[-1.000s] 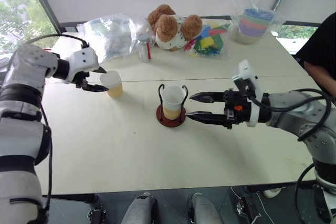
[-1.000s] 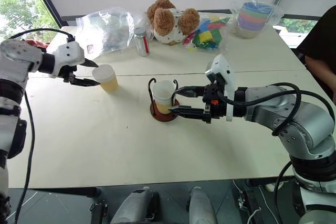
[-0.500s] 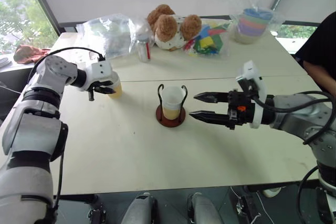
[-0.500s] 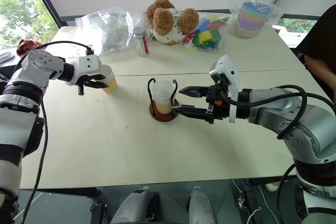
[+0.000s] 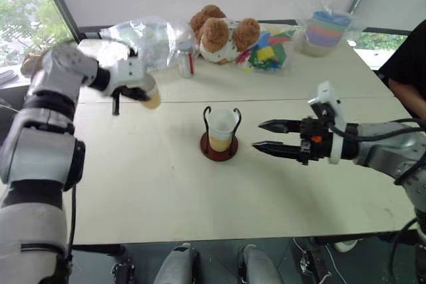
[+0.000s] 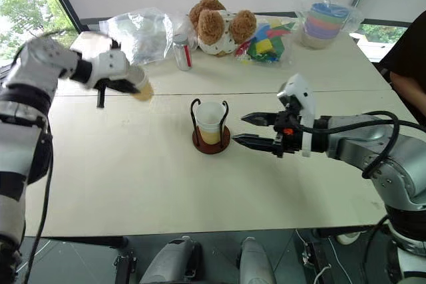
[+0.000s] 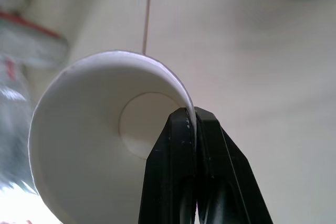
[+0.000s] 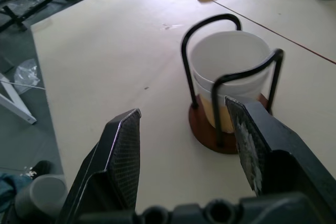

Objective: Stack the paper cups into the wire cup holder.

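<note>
Cream-coloured tabletop (image 5: 166, 197) carries the wire cup holder (image 5: 219, 136) near its centre: a dark-red disc base with black wire loops standing upright around nested paper cups (image 5: 221, 130), two rims visible one inside the other in the right wrist view. A third paper cup (image 5: 150, 92) is lifted clear of the tabletop toward the far left corner, tilted, and held by the left gripper (image 7: 195, 124). That gripper's two black fingers are pinched together on the cup's rim wall, one finger inside the cup and one outside, as the left wrist view shows. The right gripper (image 5: 271, 136) hangs above the tabletop just beside the holder on the side toward the right edge, pointing at it, apart from it. Its fingers stand spread with nothing between them. Along the far edge lie a clear plastic bag (image 5: 143, 41), a small bottle (image 5: 184, 61), a brown plush bear (image 5: 219, 31), a packet of coloured pieces (image 5: 267, 50) and a stack of pastel bowls (image 5: 323, 31) in clear wrap. A person's dark sleeve (image 5: 407, 64) shows at the right edge.
</note>
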`<state>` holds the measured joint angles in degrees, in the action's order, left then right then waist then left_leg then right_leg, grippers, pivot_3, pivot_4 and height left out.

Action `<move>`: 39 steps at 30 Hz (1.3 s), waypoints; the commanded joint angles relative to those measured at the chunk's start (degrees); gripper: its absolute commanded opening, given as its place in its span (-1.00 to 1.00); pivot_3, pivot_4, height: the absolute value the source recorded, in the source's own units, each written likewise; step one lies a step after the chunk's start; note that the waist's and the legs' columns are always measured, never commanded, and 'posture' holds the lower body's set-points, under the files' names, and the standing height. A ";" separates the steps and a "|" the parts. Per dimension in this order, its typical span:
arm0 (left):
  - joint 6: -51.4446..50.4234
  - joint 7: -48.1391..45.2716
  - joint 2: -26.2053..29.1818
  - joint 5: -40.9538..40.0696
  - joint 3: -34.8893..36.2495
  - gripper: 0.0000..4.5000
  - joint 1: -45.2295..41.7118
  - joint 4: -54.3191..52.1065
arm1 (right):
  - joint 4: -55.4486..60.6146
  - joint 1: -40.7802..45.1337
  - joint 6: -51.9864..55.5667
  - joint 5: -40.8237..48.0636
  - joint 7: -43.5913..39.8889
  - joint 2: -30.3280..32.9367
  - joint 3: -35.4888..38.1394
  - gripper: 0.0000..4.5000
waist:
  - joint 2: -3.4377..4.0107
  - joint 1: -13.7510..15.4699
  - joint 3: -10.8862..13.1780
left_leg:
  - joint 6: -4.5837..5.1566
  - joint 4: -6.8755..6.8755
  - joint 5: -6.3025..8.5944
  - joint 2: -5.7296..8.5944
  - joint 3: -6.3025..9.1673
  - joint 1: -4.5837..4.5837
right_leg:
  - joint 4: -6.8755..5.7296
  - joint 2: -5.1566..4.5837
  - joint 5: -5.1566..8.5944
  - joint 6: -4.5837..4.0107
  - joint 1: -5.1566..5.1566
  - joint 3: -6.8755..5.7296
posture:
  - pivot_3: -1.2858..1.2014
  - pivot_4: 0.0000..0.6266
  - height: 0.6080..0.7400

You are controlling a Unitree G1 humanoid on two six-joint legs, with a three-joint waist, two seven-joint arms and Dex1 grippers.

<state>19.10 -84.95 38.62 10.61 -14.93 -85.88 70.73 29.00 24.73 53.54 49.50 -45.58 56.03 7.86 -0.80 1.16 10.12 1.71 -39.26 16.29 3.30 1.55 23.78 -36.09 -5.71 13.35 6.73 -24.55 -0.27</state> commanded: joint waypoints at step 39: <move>-13.11 -7.55 0.21 -45.66 -42.16 -0.61 -4.81 -24.84 | 3.86 -4.61 -2.25 -1.29 4.83 -3.43 4.56 0.23 | 0.15 -1.65 0.03 | 0.03 0.08 0.02 -0.10 -0.05 -0.20 | -0.03 0.07 0.03 0.05 -0.06 0.18 | 0.03 -0.52 1.00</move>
<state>4.76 -92.32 39.07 -35.44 -57.72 -89.47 45.53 31.17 20.16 52.18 47.58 -40.80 52.83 10.37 -0.65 -0.49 10.16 1.74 -39.19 16.31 3.20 1.50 23.58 -36.12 -5.64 13.38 6.78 -24.61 -0.09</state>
